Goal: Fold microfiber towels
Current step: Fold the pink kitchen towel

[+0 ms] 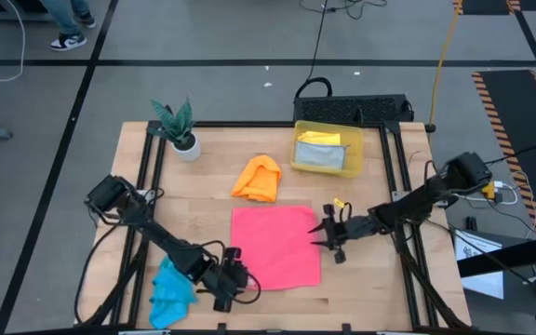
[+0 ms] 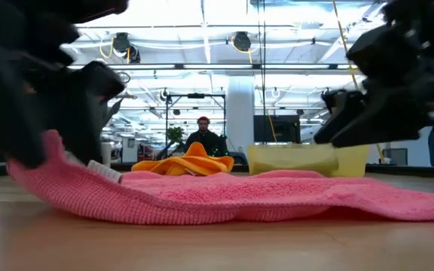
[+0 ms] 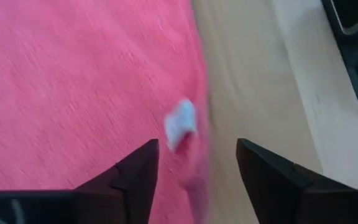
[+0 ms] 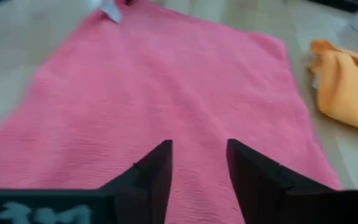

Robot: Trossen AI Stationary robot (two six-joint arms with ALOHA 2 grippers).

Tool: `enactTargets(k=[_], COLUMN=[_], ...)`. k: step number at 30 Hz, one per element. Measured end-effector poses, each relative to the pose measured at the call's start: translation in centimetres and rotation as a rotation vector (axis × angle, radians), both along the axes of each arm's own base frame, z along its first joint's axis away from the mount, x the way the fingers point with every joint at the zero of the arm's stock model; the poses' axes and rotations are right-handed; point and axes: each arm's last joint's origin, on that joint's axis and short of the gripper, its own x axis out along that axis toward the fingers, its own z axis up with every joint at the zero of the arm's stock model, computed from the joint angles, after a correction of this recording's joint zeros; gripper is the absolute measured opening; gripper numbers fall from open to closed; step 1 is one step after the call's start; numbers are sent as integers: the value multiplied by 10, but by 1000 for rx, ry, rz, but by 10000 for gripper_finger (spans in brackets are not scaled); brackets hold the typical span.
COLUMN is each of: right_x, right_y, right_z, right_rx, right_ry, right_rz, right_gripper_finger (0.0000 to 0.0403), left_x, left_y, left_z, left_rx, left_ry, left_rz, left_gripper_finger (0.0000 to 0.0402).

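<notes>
The pink towel (image 1: 275,246) lies mostly flat on the table (image 1: 212,219). The left gripper (image 1: 240,279) and right gripper (image 1: 328,234) sit at its edges, both partly open and holding nothing.

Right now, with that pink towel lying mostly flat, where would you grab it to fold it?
Probably by two corners of one edge. The pink towel lies spread mostly flat, so only edges and corners can be pinched. The left pincer sits open at its near-left corner, the right pincer open at its right edge; each could come in from its own side.

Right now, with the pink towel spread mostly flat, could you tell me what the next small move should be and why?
Probably close both hands on one towel edge to start the fold. The pink towel lies mostly flat; the left hand sits open at its corner and the right hand open at its opposite edge, neither holding it.
</notes>
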Motion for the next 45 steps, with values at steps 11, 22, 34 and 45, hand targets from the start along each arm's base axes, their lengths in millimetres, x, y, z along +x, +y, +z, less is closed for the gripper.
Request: enactTargets(k=[11,22,34,45], right_x=[-16,-9,6,7], right_y=[37,113,118,110], right_z=[-2,10,-17,-16], right_rx=[-92,-110,-208,-176], right_ry=[37,204,235,282], right_rz=[138,335,317,259], right_gripper_finger=[158,149,78,5], left_x=[-23,-17,-13,-18], left_y=[-20,-20,-11,-11], left_z=[-2,0,-1,-3], left_rx=[104,102,127,143], left_ry=[-23,-76,-55,-13], left_rz=[46,28,46,27], left_gripper_finger=[156,95,92,90])
